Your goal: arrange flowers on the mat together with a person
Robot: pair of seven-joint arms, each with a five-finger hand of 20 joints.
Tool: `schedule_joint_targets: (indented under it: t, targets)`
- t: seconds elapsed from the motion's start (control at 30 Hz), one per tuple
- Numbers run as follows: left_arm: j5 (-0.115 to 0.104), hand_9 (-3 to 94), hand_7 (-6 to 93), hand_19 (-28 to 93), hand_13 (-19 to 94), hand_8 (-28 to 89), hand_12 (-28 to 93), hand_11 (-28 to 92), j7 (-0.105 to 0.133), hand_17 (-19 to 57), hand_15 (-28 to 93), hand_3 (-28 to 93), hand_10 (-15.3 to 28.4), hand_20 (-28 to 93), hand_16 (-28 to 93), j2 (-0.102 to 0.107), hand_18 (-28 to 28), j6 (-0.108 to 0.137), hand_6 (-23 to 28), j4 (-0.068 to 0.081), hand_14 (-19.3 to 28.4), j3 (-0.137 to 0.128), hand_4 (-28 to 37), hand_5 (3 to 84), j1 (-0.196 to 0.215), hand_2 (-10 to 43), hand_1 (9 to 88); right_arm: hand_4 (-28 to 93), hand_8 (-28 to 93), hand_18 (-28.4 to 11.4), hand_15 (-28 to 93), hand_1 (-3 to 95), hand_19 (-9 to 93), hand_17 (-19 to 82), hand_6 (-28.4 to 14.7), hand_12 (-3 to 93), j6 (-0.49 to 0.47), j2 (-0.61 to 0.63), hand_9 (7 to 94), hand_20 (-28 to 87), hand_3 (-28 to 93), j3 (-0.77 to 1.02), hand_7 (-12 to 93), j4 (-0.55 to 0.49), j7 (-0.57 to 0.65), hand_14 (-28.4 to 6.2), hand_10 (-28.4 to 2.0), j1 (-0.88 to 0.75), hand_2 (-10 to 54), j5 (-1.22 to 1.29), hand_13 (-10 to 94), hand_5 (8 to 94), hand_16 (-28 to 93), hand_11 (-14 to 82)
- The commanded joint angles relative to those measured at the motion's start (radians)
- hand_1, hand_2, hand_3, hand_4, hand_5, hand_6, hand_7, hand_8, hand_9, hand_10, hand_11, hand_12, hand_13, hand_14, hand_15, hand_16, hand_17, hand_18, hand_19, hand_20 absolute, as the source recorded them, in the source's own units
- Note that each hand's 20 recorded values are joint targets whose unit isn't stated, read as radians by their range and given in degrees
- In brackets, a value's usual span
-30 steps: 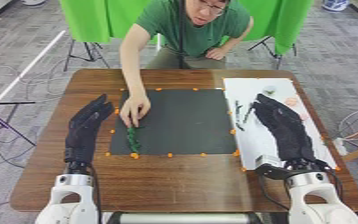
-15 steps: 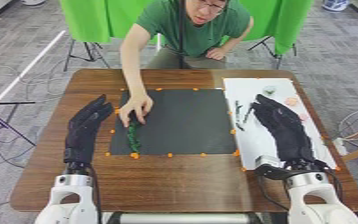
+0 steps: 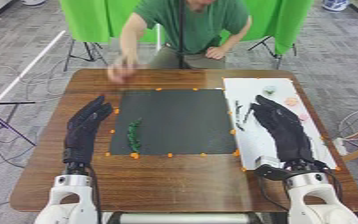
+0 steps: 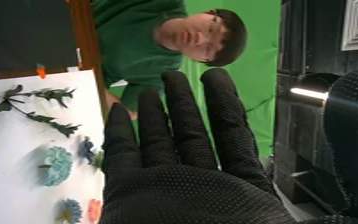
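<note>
You have one green sprig [image 3: 133, 136] on the mat [image 3: 186, 120]; flowers [image 4: 58, 166] and loose stems [image 4: 56, 94] on the white sheet [image 4: 11, 145] await placing. Your left robot hand [image 3: 84, 131] is half-curled and right robot hand [image 3: 286, 131] straight-fingered, both empty.

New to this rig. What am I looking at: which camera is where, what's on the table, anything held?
It's a robot with two white arms ending in black-gloved hands. The head view looks down from its head; the right wrist view looks past its right hand. On the table, a dark mat bears one green sprig; a white sheet holds more sprigs and flowers. The right robot hand is open, the left half-curled, and both are empty. Opposite, a person's hand is off the mat.
</note>
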Motion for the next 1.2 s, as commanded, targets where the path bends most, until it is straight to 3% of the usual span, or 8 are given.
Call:
schedule_joint_targets:
  t: [0.03,0.13,0.27,0.37,0.5,0.7,1.03,1.2]
  targets:
    - [-0.009,43.3,13.1,4,35,-6,13,16,-0.009,5.7,13,64,12.1,18,2,-0.012,11.0,0.006,2.5,0.002,16.2,-0.003,-16.5,43.8,0.013,-9.5,30.8,-19,-11,-8.9,9,16.8,0,15,-2.3,12.3,0.003,0.008,44.9,22,77,0.01,15,0.004,-0.042,-10.4,-14.9,0.011,-5.3,-0.01,29,42.7,10,5.1]
    - [-0.009,43.3,13.2,4,35,-6,13,16,-0.01,5.7,13,64,12.1,18,2,-0.012,11.0,0.006,2.4,0.002,16.2,0.0,-16.6,43.7,0.011,-9.5,30.8,-19,-11,-9.3,10,18.0,1,15,-2.2,12.4,0.046,0.039,44.7,23,76,0.051,16,0.004,-0.1,-10.4,-14.8,0.051,-6.5,-0.116,30,42.4,10,5.1]
    - [-0.01,43.3,13.1,4,35,-6,13,16,-0.012,5.7,13,64,12.1,18,2,-0.007,11.0,0.009,2.4,0.003,16.2,0.0,-16.6,43.7,0.011,-9.5,30.8,-23,-12,-11.4,13,18.2,5,19,-1.8,16.4,0.233,0.115,47.8,28,75,0.115,18,0.014,-0.171,-11.7,-14.6,0.109,-9.4,-0.431,37,43.6,16,10.1]
    - [-0.01,43.3,13.1,4,35,-6,13,16,-0.013,5.7,13,64,12.1,18,2,-0.006,11.0,0.011,2.5,0.0,16.2,0.0,-16.6,43.8,0.017,-9.5,30.8,-27,-13,-13.2,17,19.2,15,20,-0.7,19.6,0.366,0.178,52.8,33,74,0.164,22,0.037,-0.139,-12.5,-15.0,0.136,-9.5,-0.723,46,47.9,23,17.4]
    - [-0.009,43.3,13.1,4,35,-6,13,16,-0.014,5.7,13,64,12.2,18,2,-0.006,11.0,0.013,2.5,-0.003,16.1,0.001,-16.5,43.8,0.022,-9.5,30.7,-28,-14,-14.9,37,22.8,38,21,0.8,23.4,0.392,0.233,60.1,40,71,0.244,29,0.037,-0.057,-12.3,-14.6,0.11,-9.5,-0.977,56,55.3,25,29.4]
    - [-0.011,43.3,13.2,4,35,-6,13,16,-0.013,5.7,13,64,12.1,18,2,-0.003,11.0,0.013,2.5,-0.006,16.2,-0.001,-16.4,43.8,0.025,-9.5,30.7,-28,-13,-18.0,55,28.9,58,23,1.1,26.1,0.227,0.263,66.4,46,71,0.322,31,0.007,0.075,-11.3,-13.4,0.038,-9.5,-1.2,63,59.3,26,33.8]
    - [-0.01,43.2,13.2,4,35,-6,13,16,-0.014,5.7,13,64,12.1,18,2,-0.004,11.0,0.015,2.5,-0.007,16.2,0.0,-16.5,43.7,0.026,-9.5,30.9,-28,-12,-18.8,62,34.3,64,27,0.7,25.8,-0.168,0.3,69.9,49,72,0.317,28,-0.004,0.259,-10.2,-12.4,0.027,-9.5,-1.339,66,63.0,27,31.8]
    - [-0.01,43.3,13.1,4,35,-6,13,16,-0.017,5.7,13,64,12.1,18,2,-0.003,11.0,0.015,2.5,-0.007,16.2,0.001,-16.5,43.7,0.026,-9.5,30.9,-28,-10,-19.6,64,37.0,66,26,0.0,24.8,-0.262,0.301,70.1,50,58,0.312,24,0.013,0.271,-10.6,-12.3,0.034,-9.5,-1.327,66,62.6,27,27.4]
